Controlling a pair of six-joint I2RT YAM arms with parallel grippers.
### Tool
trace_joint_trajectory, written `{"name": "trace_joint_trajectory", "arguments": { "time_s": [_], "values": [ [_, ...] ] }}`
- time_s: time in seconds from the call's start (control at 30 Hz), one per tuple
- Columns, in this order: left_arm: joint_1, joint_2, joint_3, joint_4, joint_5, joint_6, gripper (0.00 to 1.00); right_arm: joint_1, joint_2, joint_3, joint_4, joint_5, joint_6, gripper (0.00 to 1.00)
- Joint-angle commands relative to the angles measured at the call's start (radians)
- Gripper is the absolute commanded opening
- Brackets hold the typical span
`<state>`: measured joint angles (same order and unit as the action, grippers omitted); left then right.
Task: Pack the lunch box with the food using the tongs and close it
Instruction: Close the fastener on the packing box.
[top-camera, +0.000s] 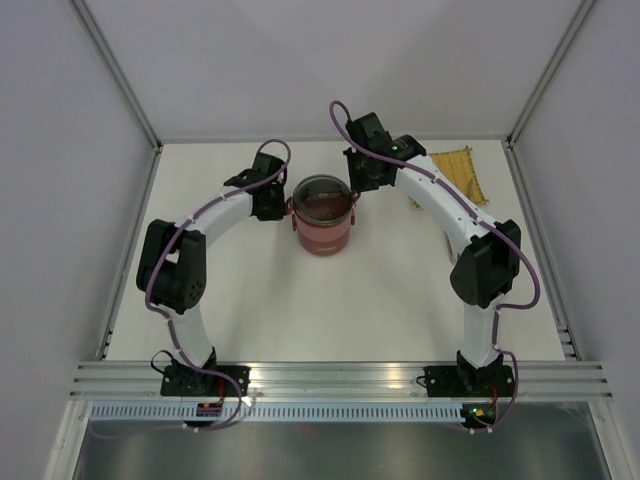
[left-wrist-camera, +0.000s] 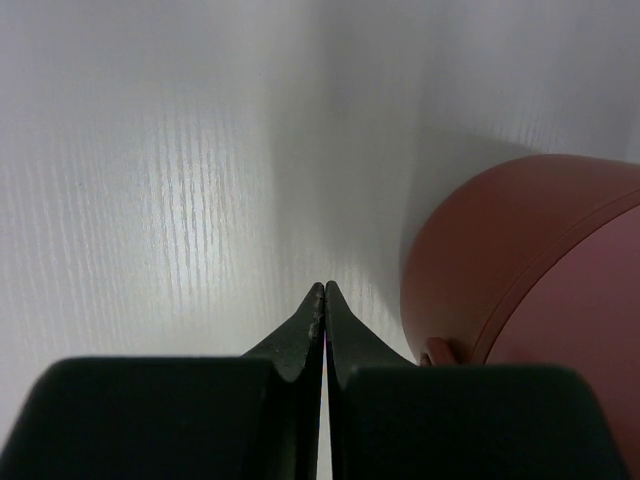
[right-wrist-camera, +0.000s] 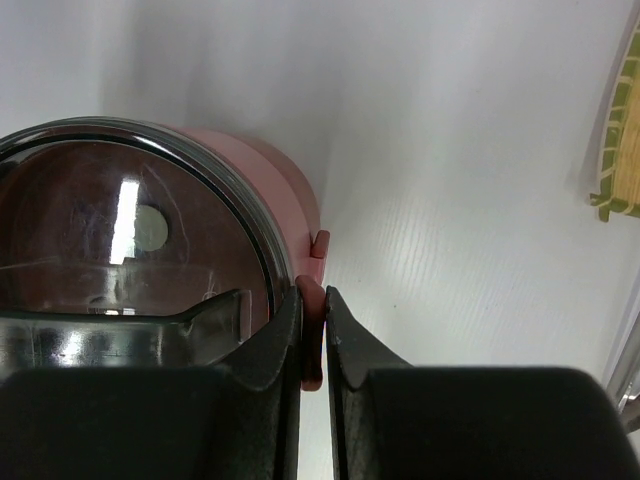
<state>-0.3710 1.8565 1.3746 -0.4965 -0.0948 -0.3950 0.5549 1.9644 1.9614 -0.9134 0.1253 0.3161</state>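
Note:
The lunch box (top-camera: 322, 225) stands stacked in the middle of the table, its dark-red lid (right-wrist-camera: 120, 230) with a pale centre knob on top. My right gripper (right-wrist-camera: 312, 295) is shut on a red side latch (right-wrist-camera: 313, 340) at the box's right rim. My left gripper (left-wrist-camera: 325, 290) is shut with nothing in it, its tips just off the box's left wall (left-wrist-camera: 520, 260). In the top view both grippers flank the box, the left gripper (top-camera: 283, 205) and the right gripper (top-camera: 355, 190). The food is hidden and I cannot make out the tongs.
A yellow woven mat (top-camera: 460, 175) lies at the back right behind the right arm, its edge also in the right wrist view as the mat (right-wrist-camera: 622, 150). White walls enclose the table on three sides.

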Motion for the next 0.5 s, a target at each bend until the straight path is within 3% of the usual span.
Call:
{"name": "trace_joint_trajectory", "arguments": {
  "time_s": [0.0, 0.2, 0.33, 0.47],
  "values": [
    [0.012, -0.037, 0.015, 0.001, 0.006, 0.031, 0.03, 0.016, 0.028, 0.014, -0.145, 0.057, 0.047, 0.00],
    [0.070, -0.131, -0.023, -0.022, -0.019, 0.044, 0.09, 0.043, 0.048, 0.070, -0.202, 0.152, 0.101, 0.00],
    [0.112, -0.204, -0.031, -0.024, -0.010, 0.050, 0.18, 0.046, 0.053, 0.076, -0.228, 0.175, 0.173, 0.00],
    [0.115, -0.194, 0.013, -0.024, 0.032, 0.058, 0.24, 0.051, 0.044, 0.074, -0.231, 0.175, 0.221, 0.00]
  ]
}}
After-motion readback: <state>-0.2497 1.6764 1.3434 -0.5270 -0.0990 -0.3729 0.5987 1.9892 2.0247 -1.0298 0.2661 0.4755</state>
